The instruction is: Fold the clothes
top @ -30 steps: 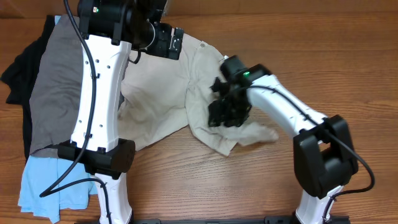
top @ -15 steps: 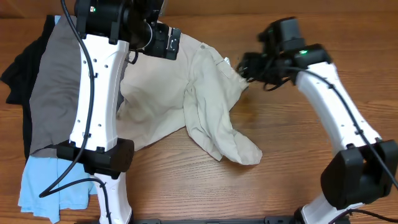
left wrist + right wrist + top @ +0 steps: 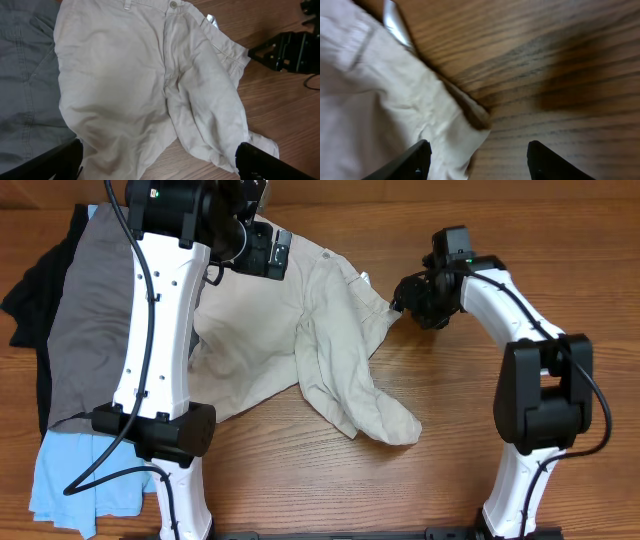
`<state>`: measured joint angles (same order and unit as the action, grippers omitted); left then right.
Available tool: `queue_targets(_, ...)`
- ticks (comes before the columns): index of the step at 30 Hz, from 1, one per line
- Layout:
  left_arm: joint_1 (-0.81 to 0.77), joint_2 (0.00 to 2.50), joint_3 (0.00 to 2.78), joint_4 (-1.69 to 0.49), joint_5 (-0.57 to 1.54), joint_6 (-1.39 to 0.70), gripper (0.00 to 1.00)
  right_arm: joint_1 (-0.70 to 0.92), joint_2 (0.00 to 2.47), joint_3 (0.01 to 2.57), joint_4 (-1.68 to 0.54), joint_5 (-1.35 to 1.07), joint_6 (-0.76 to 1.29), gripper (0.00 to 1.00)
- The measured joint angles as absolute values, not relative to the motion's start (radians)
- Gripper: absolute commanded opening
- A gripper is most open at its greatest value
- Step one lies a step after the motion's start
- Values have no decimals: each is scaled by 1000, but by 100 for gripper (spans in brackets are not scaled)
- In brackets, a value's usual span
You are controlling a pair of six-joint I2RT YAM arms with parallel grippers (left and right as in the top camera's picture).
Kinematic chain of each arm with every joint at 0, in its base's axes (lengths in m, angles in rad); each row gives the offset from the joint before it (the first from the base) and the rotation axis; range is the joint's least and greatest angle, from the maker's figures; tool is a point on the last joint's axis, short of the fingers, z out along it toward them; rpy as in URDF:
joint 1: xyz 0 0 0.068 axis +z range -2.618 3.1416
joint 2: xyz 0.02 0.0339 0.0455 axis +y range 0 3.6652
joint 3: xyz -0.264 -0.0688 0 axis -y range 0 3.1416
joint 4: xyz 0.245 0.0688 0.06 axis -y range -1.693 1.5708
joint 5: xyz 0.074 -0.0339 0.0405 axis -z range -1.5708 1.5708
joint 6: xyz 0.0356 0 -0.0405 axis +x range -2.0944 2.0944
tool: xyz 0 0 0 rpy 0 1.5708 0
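Observation:
The cream khaki shorts [image 3: 300, 340] lie crumpled in the middle of the table, waistband at the far side, one leg trailing toward the front right. They fill the left wrist view [image 3: 150, 75], with a small white tag [image 3: 211, 20] near the waist. My left gripper [image 3: 160, 160] is open and hovers above the shorts. My right gripper [image 3: 408, 298] is open at the shorts' right waist corner, which shows in the right wrist view [image 3: 395, 110] between the fingers [image 3: 477, 160], not clamped.
Larger grey shorts [image 3: 90, 310] lie at the left over a black garment [image 3: 30, 290], with a light-blue garment [image 3: 70, 480] at the front left. The left arm's base [image 3: 155, 430] stands beside the cream shorts. Bare wood lies right of the right arm.
My right gripper let go of the shorts' leg, rose and swung toward the far side, then came down at the shorts' right waist corner. The released leg lies crumpled. The left arm stayed still.

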<state>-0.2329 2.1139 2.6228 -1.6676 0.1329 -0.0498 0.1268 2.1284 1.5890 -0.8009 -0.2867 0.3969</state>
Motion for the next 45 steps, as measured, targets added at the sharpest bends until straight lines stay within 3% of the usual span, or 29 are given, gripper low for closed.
queue_targets(13, -233, 2144, 2617, -1669, 133, -51, 100, 219, 2176, 1589, -719, -306, 532, 41)
queue_targets(15, -233, 2145, 2617, -1669, 133, -51, 100, 220, 2179, 1589, -719, -295, 550, 27)
queue_targets(17, -233, 2145, 2617, -1669, 133, -52, 100, 220, 2182, 1589, -720, -278, 562, 4)
queue_targets(24, -233, 2145, 2617, -1668, 133, -52, 100, 191, 2187, 1599, -747, -247, 549, 4)
queue_targets(30, -233, 2145, 2617, -1650, 133, -52, 100, -4, 2162, 1781, -913, -236, 443, 4)
queue_targets(33, -233, 2145, 2617, -1634, 133, -53, 100, -123, 2121, 1946, -888, -244, 357, 10)
queue_targets(34, -233, 2145, 2617, -1628, 133, -53, 100, -144, 2111, 1967, -862, -245, 342, 19)
queue_targets(35, -234, 2145, 2617, -1625, 133, -52, 100, -170, 2097, 1988, -822, -243, 327, 45)
queue_targets(36, -234, 2145, 2617, -1622, 133, -53, 100, -199, 2083, 2003, -775, -244, 310, 85)
queue_targets(37, -236, 2145, 2616, -1622, 133, -53, 100, -217, 2076, 2010, -754, -247, 302, 100)
queue_targets(40, -245, 2145, 2616, -1621, 133, -52, 100, -266, 2063, 2026, -756, -274, 284, 100)
queue_targets(45, -263, 2145, 2616, -1618, 133, -52, 100, -281, 2056, 2067, -1008, -348, 253, 100)
